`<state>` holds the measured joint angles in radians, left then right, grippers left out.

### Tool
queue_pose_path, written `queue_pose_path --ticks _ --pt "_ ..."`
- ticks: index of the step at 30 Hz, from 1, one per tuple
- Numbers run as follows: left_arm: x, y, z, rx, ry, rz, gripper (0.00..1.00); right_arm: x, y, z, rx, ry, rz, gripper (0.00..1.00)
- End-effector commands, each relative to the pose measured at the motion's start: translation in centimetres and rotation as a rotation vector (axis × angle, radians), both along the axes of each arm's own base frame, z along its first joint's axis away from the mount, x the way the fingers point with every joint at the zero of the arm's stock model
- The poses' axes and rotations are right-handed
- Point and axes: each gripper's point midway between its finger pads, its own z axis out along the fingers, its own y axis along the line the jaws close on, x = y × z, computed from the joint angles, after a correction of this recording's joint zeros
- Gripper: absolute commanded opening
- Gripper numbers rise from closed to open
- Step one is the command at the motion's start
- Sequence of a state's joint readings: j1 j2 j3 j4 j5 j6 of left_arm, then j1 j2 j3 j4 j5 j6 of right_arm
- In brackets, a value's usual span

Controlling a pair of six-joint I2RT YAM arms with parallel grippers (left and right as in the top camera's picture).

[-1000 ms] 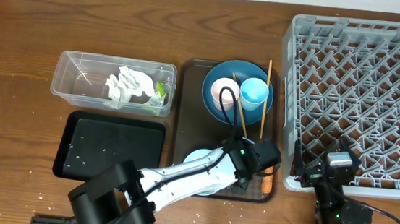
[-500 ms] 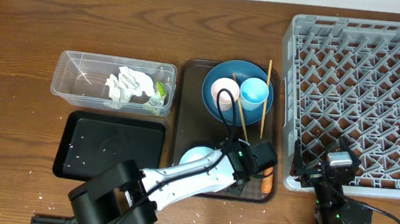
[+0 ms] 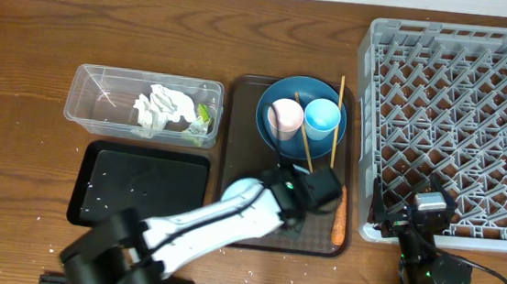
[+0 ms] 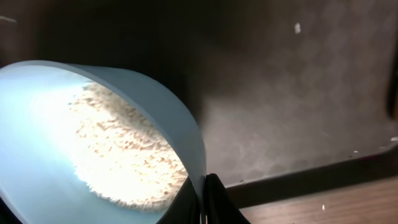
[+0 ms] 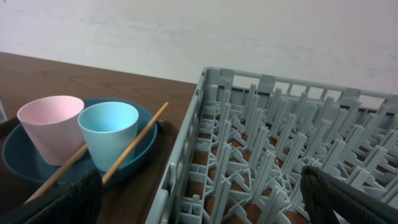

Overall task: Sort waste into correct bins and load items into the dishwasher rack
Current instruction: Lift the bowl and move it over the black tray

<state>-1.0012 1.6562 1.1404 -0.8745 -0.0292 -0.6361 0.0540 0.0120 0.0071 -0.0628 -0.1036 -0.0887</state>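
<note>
My left gripper (image 4: 204, 200) is shut on the rim of the small light-blue bowl (image 4: 37, 155), which holds white rice (image 4: 124, 155). From above, that gripper (image 3: 278, 197) and the bowl (image 3: 240, 190) sit over the brown tray (image 3: 235, 140). An orange carrot (image 3: 338, 225) lies at the tray's right edge. The dark-blue plate (image 3: 277, 139) carries the pink cup (image 3: 285, 115), the light-blue cup (image 3: 322, 116) and two chopsticks (image 3: 336, 122). My right gripper (image 5: 202, 199) stands open at the near corner of the grey rack (image 5: 280, 143), holding nothing.
The clear tub (image 3: 101, 101) at the left holds a crumpled napkin (image 3: 162, 108) and a green wrapper (image 3: 203, 117). The black tray (image 3: 139, 185) below it is empty. The rack (image 3: 462, 123) fills the right side of the table.
The left gripper has shut on the bowl's rim and shifted up and left with it. The carrot at the tray's right edge is now uncovered. The right arm has not moved.
</note>
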Motion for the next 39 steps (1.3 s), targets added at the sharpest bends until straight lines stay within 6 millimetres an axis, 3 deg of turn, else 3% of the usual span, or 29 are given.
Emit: queue_pose_path --ticks 1,11,18,32,39 --pt "1.8 1.6 3.3 -0.049 -0.059 0.015 0.06 0.0 0.1 0.0 -0.006 -0.001 0.007 0.99" --pt "4.6 9.7 8.8 -0.098 -0.139 0.193 0.06 0.0 0.1 0.0 -0.006 -0.001 0.007 0.99" --pt "6.0 15.1 9.9 -0.121 -0.134 0.337 0.07 0.0 0.1 0.0 -0.006 -0.001 0.007 0.99" --pt "6.4 19.1 8.9 -0.411 0.009 0.444 0.06 0.0 0.1 0.0 -0.006 -0.001 0.007 0.99" --pt "6.0 19.9 8.9 -0.659 0.022 0.449 0.06 0.0 0.1 0.0 -0.006 -0.001 0.007 0.99"
